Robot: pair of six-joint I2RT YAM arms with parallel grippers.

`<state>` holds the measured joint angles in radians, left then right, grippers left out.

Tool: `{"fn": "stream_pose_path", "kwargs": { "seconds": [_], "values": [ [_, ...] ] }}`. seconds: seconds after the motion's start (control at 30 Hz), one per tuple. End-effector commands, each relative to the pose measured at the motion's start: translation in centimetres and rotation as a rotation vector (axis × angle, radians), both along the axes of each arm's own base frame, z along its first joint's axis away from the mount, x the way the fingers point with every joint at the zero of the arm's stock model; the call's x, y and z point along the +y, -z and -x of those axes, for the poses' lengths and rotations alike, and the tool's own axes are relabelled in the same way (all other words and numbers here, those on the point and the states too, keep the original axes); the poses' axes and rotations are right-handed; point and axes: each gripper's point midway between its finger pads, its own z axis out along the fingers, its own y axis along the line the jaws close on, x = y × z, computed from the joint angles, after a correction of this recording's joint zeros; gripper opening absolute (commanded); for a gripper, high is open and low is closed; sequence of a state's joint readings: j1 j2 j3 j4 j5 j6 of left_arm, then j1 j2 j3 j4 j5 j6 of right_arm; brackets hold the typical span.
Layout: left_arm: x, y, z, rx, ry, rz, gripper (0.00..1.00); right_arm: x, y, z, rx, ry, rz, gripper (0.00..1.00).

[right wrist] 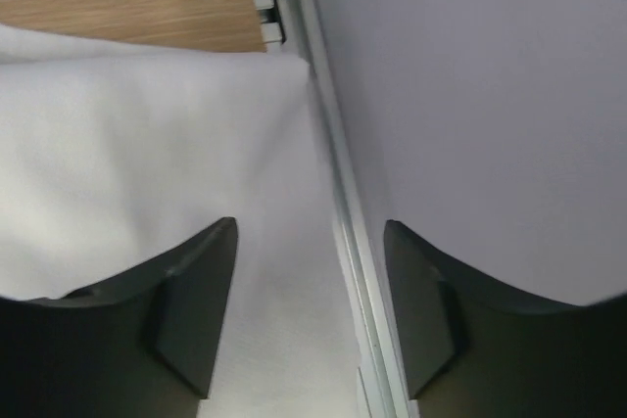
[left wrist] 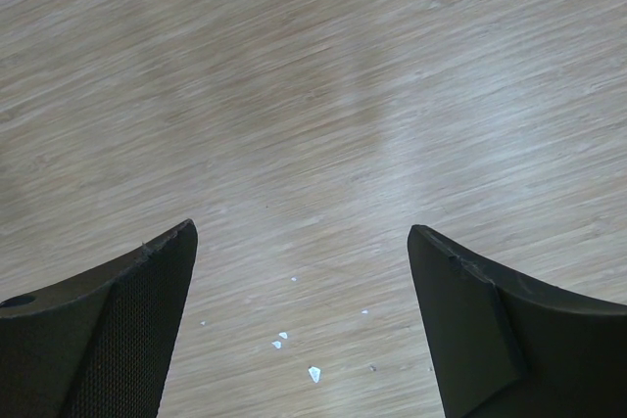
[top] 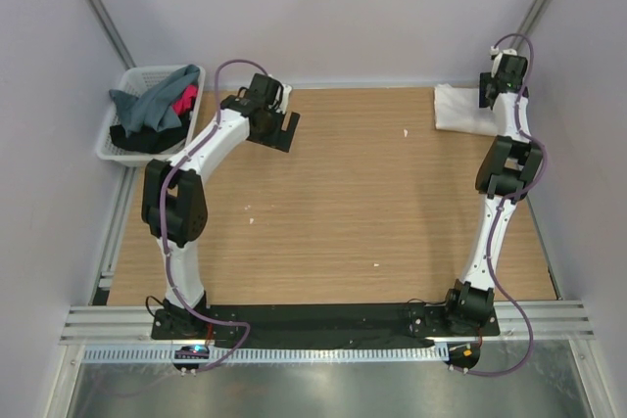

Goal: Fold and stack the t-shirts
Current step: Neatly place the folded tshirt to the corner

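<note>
- White t-shirt: lies folded flat at far-right corner of table, hard against the side rail. Judged as the stack's base; the corner keeps the mid work area free for folding.
- Right gripper: released, jaws spread, nothing between them. Positioned over the shirt's right edge, approx. along the rail. Whether the fingers touch the cloth cannot be told from the wrist view.
- Basket: sits off the table's far-left corner. Holds the grey-teal t-shirt on top, with the pink-red t-shirt and the black t-shirt under it, all crumpled and unfolded.
- Left gripper: released, jaws wide, empty. Over bare wood w/ a few white specks, just beside the basket. Open posture suits a pick from the basket, probably the grey-teal shirt since it is topmost.
- Progress (judgement): one of four shirts done; three to go.
- Caution: basket shirts overlap, so a grab may lift more than one.
</note>
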<state>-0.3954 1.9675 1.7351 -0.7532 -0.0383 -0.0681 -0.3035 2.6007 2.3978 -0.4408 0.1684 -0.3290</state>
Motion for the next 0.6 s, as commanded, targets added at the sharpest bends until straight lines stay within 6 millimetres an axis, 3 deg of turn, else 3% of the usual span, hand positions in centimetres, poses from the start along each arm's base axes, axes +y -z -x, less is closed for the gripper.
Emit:
{"fn": "stream_pose_path", "kwargs": {
  "seconds": [0.0,0.03,0.07,0.13,0.17,0.2,0.23,0.33,0.37,0.4,0.47,0.5,0.53,0.57],
  "values": [
    [-0.2,-3.3,-0.5,-0.078,0.011,0.022,0.89,-2.2,-8.4,-0.9,-0.182,0.102,0.104,0.70],
    [-0.3,-3.6,-0.6,-0.085,0.009,0.028,0.89,-2.3,-9.7,-0.6,-0.198,0.108,0.111,0.71],
    [-0.3,-3.7,-0.7,-0.090,0.007,0.032,0.90,-2.2,-12.6,-0.1,-0.237,0.111,0.121,0.72],
    [-0.5,-4.2,-0.9,-0.102,0.001,0.043,0.90,-1.9,-14.9,0.6,-0.269,0.107,0.112,0.72],
    [-0.6,-4.6,-1.0,-0.116,-0.001,0.051,0.90,-1.3,-19.1,1.7,-0.336,0.104,0.114,0.73],
    [-0.6,-4.8,-1.2,-0.123,-0.005,0.055,0.90,-0.9,-20.9,2.1,-0.377,0.093,0.108,0.73],
    [-0.7,-5.6,-1.5,-0.143,-0.008,0.062,0.90,0.2,-19.4,2.7,-0.347,0.057,0.071,0.76],
    [-0.8,-7.6,-2.4,-0.197,-0.013,0.067,0.91,3.6,-22.5,5.8,-0.392,-0.005,-0.008,0.80],
    [-0.7,-8.1,-2.5,-0.213,-0.006,0.063,0.91,5.5,-22.6,6.4,-0.389,-0.050,-0.049,0.81],
    [-0.7,-9.1,-2.6,-0.237,-0.006,0.066,0.91,7.2,-22.6,8.4,-0.377,-0.064,-0.112,0.86],
    [-0.2,-10.4,-2.7,-0.274,-0.013,0.053,0.93,10.5,-21.9,10.3,-0.349,-0.140,-0.219,0.90],
    [0.1,-11.5,-2.5,-0.298,-0.015,0.055,0.94,12.1,-19.3,12.0,-0.288,-0.138,-0.300,0.91],
    [0.3,-12.3,-2.2,-0.314,-0.019,0.052,0.95,13.5,-20.7,13.8,-0.308,-0.166,-0.331,0.92],
    [0.6,-12.3,-1.8,-0.314,-0.019,0.047,0.96,15.1,-20.8,15.1,-0.308,-0.209,-0.384,0.93]
  ]
}}
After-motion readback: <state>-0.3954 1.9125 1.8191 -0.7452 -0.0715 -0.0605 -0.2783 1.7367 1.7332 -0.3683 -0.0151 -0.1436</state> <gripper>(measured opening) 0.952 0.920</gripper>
